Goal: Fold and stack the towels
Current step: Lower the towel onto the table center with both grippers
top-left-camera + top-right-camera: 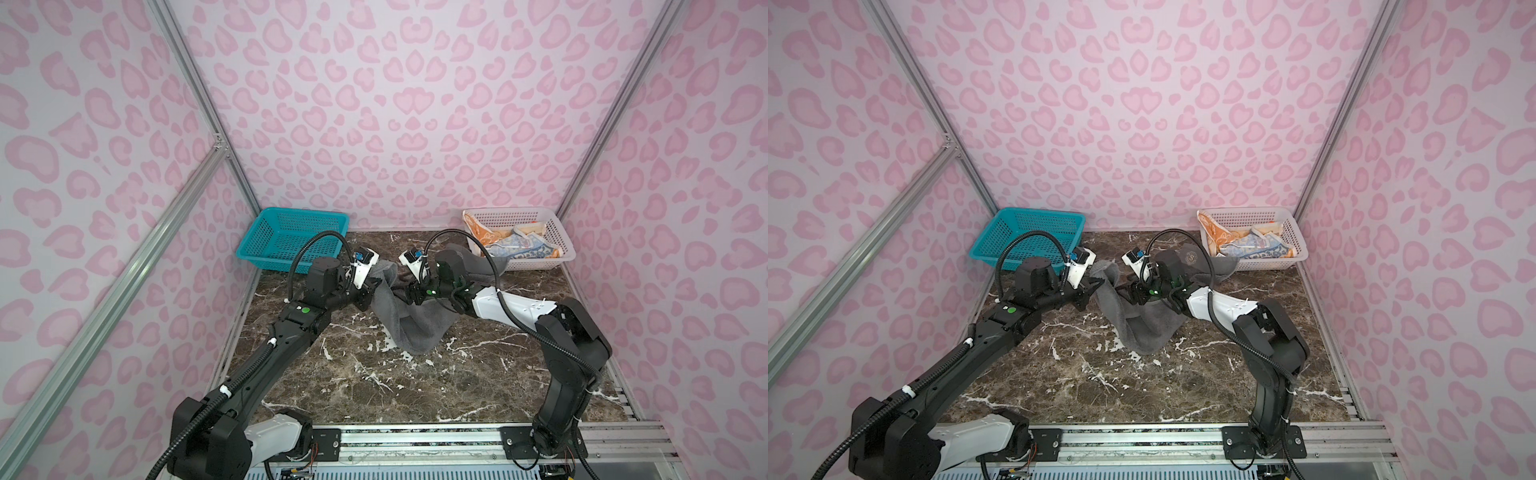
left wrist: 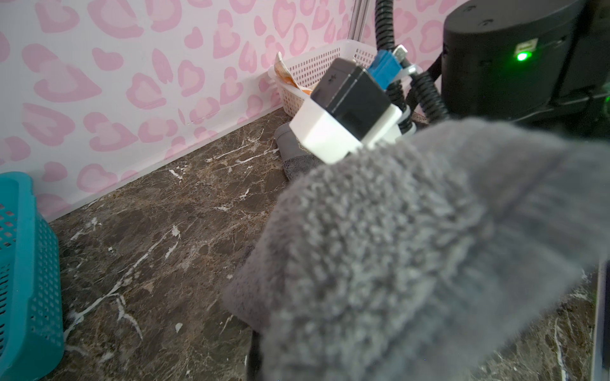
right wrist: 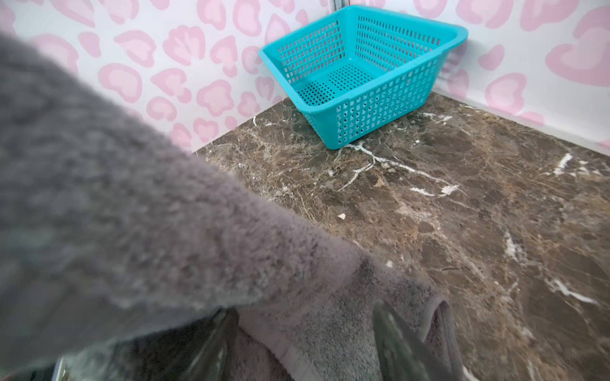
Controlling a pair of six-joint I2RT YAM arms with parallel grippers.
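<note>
Over table point(image 1: 374, 386) — grey towel point(image 1: 415, 328) clamped in left jaws; right jaws parted astride it.

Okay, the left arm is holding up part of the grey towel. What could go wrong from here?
The left gripper pinches a bunched part of the grey towel, not a clear corner, so the fold may come out crooked. The right gripper stands open around folded layers and could close on more than one. The towel's far end lies close by the white basket; pulling might drag it.
</note>
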